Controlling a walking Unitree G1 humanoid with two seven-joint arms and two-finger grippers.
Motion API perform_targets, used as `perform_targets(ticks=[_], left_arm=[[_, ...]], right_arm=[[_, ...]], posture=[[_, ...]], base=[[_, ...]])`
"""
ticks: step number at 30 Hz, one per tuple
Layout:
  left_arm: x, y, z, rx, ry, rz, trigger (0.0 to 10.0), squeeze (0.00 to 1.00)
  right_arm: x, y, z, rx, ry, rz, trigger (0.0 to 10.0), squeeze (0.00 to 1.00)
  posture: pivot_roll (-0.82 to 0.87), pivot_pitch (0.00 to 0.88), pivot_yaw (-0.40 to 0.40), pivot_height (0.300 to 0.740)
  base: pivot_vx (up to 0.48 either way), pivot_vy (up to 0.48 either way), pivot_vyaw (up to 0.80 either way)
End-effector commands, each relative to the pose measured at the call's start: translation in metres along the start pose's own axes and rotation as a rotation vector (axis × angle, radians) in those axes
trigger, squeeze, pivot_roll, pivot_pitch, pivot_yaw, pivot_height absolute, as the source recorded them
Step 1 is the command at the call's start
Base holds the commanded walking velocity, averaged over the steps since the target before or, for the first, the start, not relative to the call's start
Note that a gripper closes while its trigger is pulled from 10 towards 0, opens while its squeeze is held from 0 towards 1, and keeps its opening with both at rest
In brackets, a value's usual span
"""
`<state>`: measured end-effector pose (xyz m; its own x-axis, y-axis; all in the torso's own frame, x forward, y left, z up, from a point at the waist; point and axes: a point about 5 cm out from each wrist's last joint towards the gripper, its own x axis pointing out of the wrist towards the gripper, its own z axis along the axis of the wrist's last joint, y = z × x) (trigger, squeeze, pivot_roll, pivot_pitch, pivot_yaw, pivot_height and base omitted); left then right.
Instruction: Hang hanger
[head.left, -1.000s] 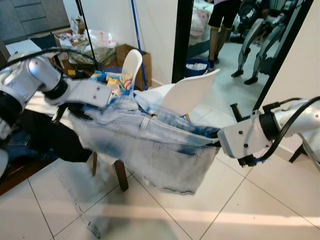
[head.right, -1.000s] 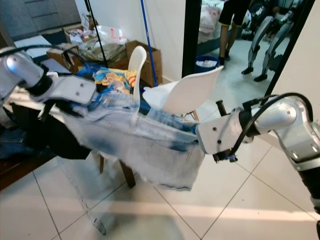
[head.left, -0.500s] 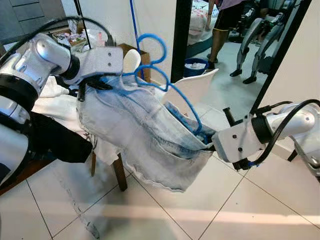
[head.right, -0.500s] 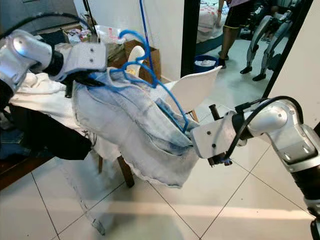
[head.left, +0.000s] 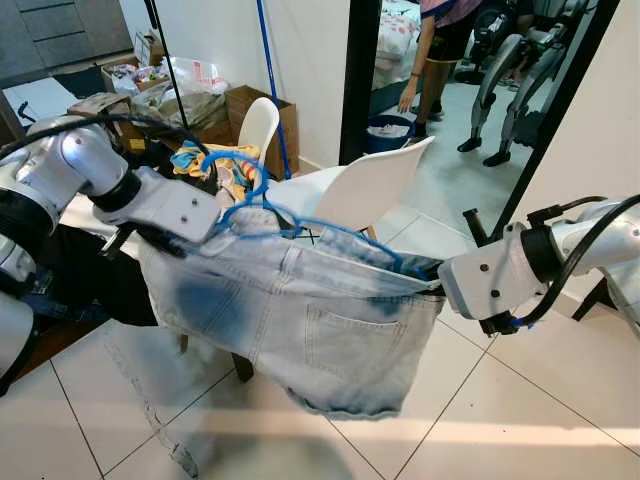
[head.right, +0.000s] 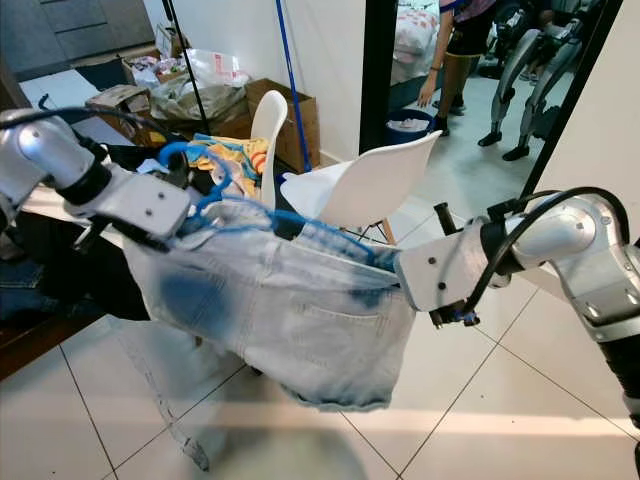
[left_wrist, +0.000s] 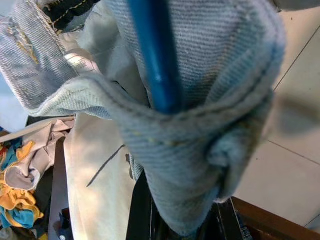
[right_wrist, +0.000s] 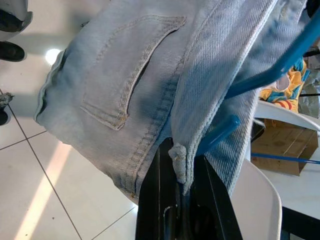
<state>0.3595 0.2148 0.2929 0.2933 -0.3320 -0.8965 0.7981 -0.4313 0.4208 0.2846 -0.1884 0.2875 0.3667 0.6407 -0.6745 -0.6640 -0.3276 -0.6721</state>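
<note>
Light-blue denim shorts (head.left: 300, 330) hang stretched between my two grippers, back pocket facing me. A blue hanger (head.left: 250, 205) sits inside the waistband, its hook (head.right: 178, 152) curling up near my left arm. My left gripper (head.left: 212, 228) is shut on the waistband's left end; in the left wrist view a denim fold (left_wrist: 200, 125) and the blue hanger bar (left_wrist: 152, 55) lie between its fingers. My right gripper (head.left: 438, 290) is shut on the waistband's right end, with black fingers (right_wrist: 150, 200) pinching the denim seam (right_wrist: 180, 160).
Two white chairs (head.left: 375, 185) (head.left: 260, 125) stand just behind the shorts. A low table (head.left: 60, 335) piled with dark and colourful clothes (head.left: 215, 165) is at left. A cardboard box (head.left: 245, 105), a black door frame (head.left: 360, 70), a person (head.left: 440, 40) and another robot's legs (head.left: 510, 70) are beyond. Tiled floor (head.left: 480, 420) lies below.
My left arm, raised half a second ago with the hanger hook high, has dropped back down. The shorts now hang flatter and wider between the grippers. The right gripper has barely moved.
</note>
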Motion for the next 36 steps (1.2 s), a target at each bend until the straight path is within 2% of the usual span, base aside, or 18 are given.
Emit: perform_targets(ticks=[1, 9, 15, 16, 22, 23, 29, 35, 36], left_arm=[[-0.005, -0.006, -0.005, 0.009, 0.052, -0.052, 10.0, 0.0], [-0.011, -0.015, -0.014, -0.052, 0.092, -0.146, 10.0, 0.0], [-0.017, -0.015, -0.019, -0.097, 0.121, -0.138, 10.0, 0.0], [-0.021, -0.015, -0.022, -0.126, 0.147, -0.133, 10.0, 0.0], [-0.027, -0.018, -0.029, -0.178, 0.213, -0.161, 10.0, 0.0], [-0.027, -0.018, -0.029, -0.178, 0.213, -0.161, 10.0, 0.0], [-0.023, -0.018, -0.031, -0.205, 0.255, -0.165, 10.0, 0.0], [-0.012, -0.013, -0.026, -0.186, 0.212, -0.152, 10.0, 0.0], [-0.007, -0.008, -0.019, -0.168, 0.168, -0.13, 10.0, 0.0]], right_arm=[[-0.004, -0.006, 0.01, -0.05, -0.034, -0.042, 0.0, 0.0], [-0.006, -0.013, 0.012, -0.074, -0.047, -0.091, 0.0, 0.0], [-0.007, -0.016, 0.012, -0.081, -0.05, -0.113, 0.0, 0.0], [-0.011, -0.019, 0.01, -0.086, -0.029, -0.136, 0.0, 0.0], [-0.023, -0.03, 0.009, -0.108, 0.004, -0.208, 0.0, 0.0], [-0.023, -0.03, 0.009, -0.108, 0.004, -0.208, 0.0, 0.0], [-0.039, -0.054, 0.023, -0.177, 0.002, -0.327, 0.0, 0.0], [-0.033, -0.057, 0.034, -0.206, -0.039, -0.326, 0.0, 0.0], [-0.03, -0.058, 0.035, -0.215, -0.043, -0.325, 0.0, 0.0]], posture=[[-0.02, 0.046, 0.022, 0.74], [-0.02, 0.051, 0.024, 0.74], [-0.02, 0.055, 0.024, 0.74], [-0.02, 0.056, 0.023, 0.74], [-0.01, 0.06, 0.027, 0.74], [-0.01, 0.06, 0.027, 0.74], [-0.02, 0.06, 0.03, 0.74], [-0.02, 0.06, 0.029, 0.74], [-0.02, 0.06, 0.03, 0.74]], base=[[0.0, 0.0, 0.0], [0.0, 0.0, 0.0], [0.0, 0.0, 0.0], [0.0, 0.0, 0.0], [0.0, 0.0, 0.0], [0.0, 0.0, 0.0], [0.0, 0.0, 0.0], [0.0, 0.0, 0.0], [0.0, 0.0, 0.0]])
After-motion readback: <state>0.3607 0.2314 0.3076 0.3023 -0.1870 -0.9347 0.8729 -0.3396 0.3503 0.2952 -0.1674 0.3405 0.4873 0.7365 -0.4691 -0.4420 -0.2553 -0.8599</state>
